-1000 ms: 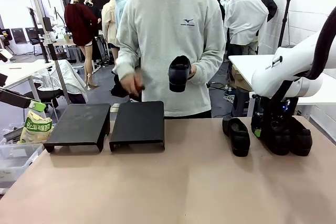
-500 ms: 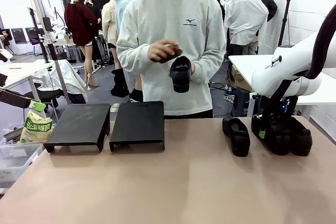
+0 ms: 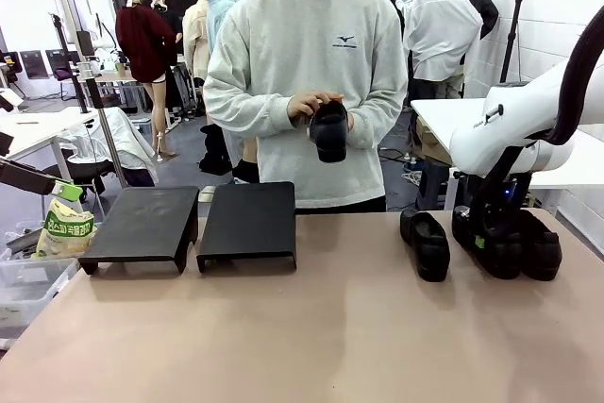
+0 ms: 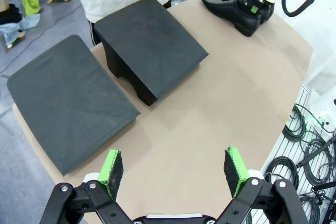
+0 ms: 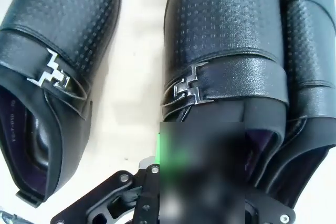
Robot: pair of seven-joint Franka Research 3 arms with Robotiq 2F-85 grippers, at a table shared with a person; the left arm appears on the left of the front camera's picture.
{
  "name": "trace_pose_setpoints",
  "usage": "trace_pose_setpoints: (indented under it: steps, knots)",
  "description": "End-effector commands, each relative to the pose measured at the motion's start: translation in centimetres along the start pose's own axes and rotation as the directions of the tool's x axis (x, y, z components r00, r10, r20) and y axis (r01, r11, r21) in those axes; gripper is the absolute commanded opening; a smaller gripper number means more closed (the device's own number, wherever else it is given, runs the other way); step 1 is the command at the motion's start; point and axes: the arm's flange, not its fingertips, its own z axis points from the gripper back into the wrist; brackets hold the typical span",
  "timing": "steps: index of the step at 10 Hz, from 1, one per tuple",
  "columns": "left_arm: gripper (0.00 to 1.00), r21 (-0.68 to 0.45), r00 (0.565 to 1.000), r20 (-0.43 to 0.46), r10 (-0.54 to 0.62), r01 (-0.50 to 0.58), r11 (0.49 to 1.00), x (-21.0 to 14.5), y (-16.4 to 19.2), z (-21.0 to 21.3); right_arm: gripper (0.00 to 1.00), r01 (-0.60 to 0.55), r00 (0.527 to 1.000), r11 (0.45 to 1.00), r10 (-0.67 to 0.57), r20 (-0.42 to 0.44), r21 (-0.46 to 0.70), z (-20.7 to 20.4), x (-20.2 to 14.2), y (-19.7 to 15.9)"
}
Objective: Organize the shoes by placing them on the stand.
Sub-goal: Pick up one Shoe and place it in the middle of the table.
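Observation:
Three glossy black shoes lie at the table's right: one (image 3: 427, 244) stands apart, and two (image 3: 541, 250) sit side by side. My right gripper (image 3: 483, 239) is down on the middle shoe (image 5: 226, 51), shut on the rim of its opening. In the right wrist view a buckled shoe (image 5: 50, 66) lies to the left and another (image 5: 310, 77) touches the held one. The person holds one more shoe (image 3: 328, 129) in both hands at chest height. The stand is two black blocks (image 3: 142, 224) (image 3: 247, 222) at the far left. My left gripper (image 4: 173, 169) hangs open above the table near the blocks (image 4: 149, 45).
A green snack bag (image 3: 64, 229) lies in a clear bin off the table's left edge. The person stands at the far edge behind the right block. Bare tabletop (image 3: 311, 327) stretches between the blocks and the shoes. Cables (image 4: 310, 135) hang beyond the table's side.
My right gripper's fingers closed onto the middle shoe. The person raised the free hand from waist height to the held shoe.

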Motion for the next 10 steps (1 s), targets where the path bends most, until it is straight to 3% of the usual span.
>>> trace_pose_setpoints:
  steps: [1,4,6,10]
  knots:
    - [1.0,-0.016,1.0,0.015,-0.021,0.021,1.0,-0.1,0.3,0.0,0.0,0.022,0.999,0.999,-0.022,-0.025,-0.03,-0.6,0.9,-0.3]
    - [1.0,-0.016,1.0,0.015,-0.021,0.021,1.0,-0.1,0.3,0.0,0.0,0.053,0.998,0.999,-0.053,0.042,-0.009,2.5,-0.5,0.6]
    - [1.0,-0.016,1.0,0.015,-0.021,0.021,1.0,-0.1,0.3,0.0,0.0,0.141,0.989,0.987,-0.137,0.051,-0.078,6.8,-3.4,3.1]
    - [1.0,-0.016,1.0,0.015,-0.021,0.021,1.0,-0.1,0.3,0.0,0.0,0.132,0.991,0.977,-0.123,0.06,-0.167,12.8,-9.3,8.2]
